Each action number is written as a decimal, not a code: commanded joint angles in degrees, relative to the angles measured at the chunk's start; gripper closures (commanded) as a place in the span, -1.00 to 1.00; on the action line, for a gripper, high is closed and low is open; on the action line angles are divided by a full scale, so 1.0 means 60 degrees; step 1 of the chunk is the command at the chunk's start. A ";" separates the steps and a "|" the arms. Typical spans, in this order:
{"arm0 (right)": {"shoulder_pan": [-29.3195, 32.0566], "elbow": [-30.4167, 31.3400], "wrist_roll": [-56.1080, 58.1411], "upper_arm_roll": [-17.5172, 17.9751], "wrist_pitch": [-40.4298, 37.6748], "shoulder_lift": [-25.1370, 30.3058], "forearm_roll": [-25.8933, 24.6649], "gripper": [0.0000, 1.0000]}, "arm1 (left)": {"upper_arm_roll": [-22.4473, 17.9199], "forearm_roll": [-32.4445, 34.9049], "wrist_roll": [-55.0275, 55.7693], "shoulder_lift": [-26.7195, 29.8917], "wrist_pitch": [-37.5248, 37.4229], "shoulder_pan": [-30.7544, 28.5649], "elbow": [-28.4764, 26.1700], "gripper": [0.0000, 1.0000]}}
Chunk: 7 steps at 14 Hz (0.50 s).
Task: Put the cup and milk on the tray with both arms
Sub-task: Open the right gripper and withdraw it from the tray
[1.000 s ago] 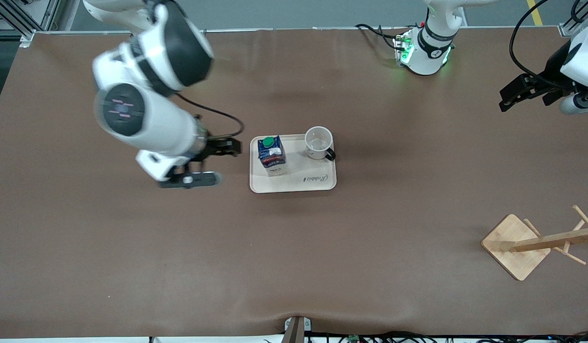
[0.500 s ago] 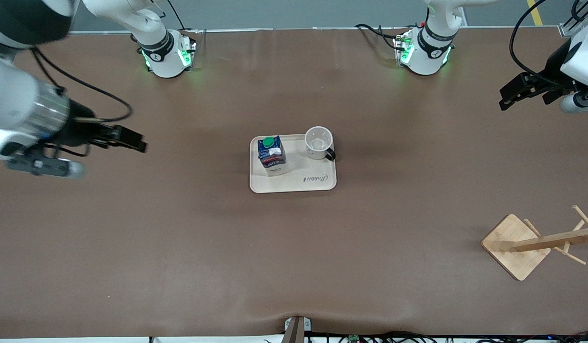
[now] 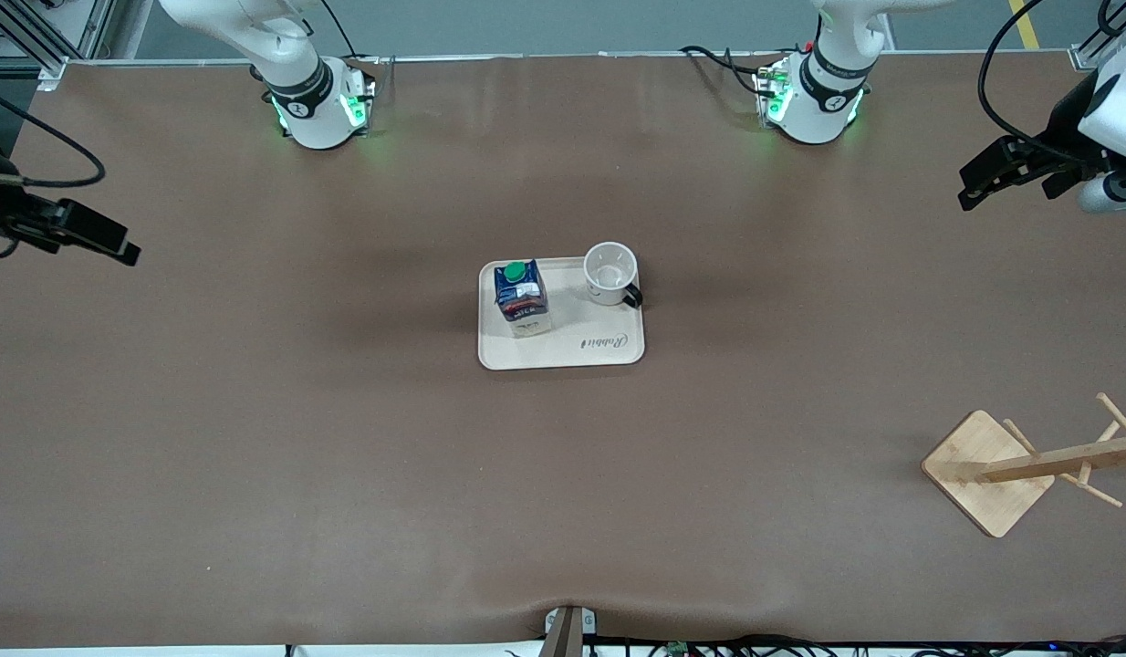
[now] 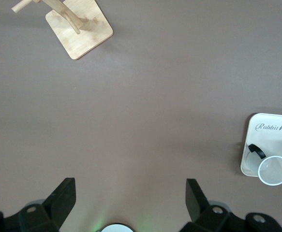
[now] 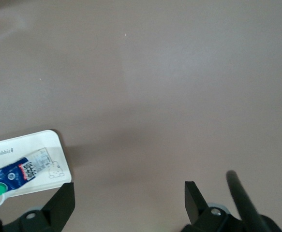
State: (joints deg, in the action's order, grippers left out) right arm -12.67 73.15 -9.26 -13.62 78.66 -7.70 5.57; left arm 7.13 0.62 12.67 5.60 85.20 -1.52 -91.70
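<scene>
The cream tray (image 3: 563, 351) lies mid-table. The dark-blue milk carton (image 3: 521, 297) with a green cap stands on it toward the right arm's end. The white cup (image 3: 610, 272) with a black handle stands on it toward the left arm's end. My right gripper (image 3: 116, 245) is open and empty over the table's edge at the right arm's end. My left gripper (image 3: 969, 190) is open and empty over the left arm's end. The left wrist view shows the left gripper (image 4: 130, 200), the cup (image 4: 274, 170) and the tray (image 4: 276, 140). The right wrist view shows the right gripper (image 5: 128, 200), the milk (image 5: 10, 176) and the tray (image 5: 29, 142).
A wooden rack (image 3: 987, 473) with pegs stands upright near the front at the left arm's end; it also shows in the left wrist view (image 4: 79, 29). The two green-lit arm bases (image 3: 321, 105) stand along the table's back edge. Brown tabletop surrounds the tray.
My right arm has swung from beside the tray out to its own end of the table. The left gripper, milk, cup and tray have stayed put.
</scene>
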 commanded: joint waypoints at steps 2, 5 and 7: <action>0.0529 0.1430 0.1409 0.0146 0.0397 0.1253 -0.0444 -1.00 | -0.0017 -0.0089 0.0159 -0.0171 -0.0108 0.0077 0.0152 -1.00; 0.0865 0.1840 0.2260 0.0146 0.0368 0.1648 -0.1075 -1.00 | 0.0013 -0.0119 0.0188 -0.0084 -0.0123 -0.0025 0.0269 -1.00; 0.1028 0.1855 0.2320 0.0146 0.0163 0.1795 -0.1075 -1.00 | -0.0046 -0.0104 0.0056 -0.0084 -0.0137 -0.0040 0.0299 -1.00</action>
State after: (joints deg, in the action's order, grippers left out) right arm -8.02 81.74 3.40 -13.70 79.67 0.36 0.27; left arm 7.08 0.62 12.94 5.00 85.22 -1.57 -91.08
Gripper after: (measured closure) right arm 0.000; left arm 0.000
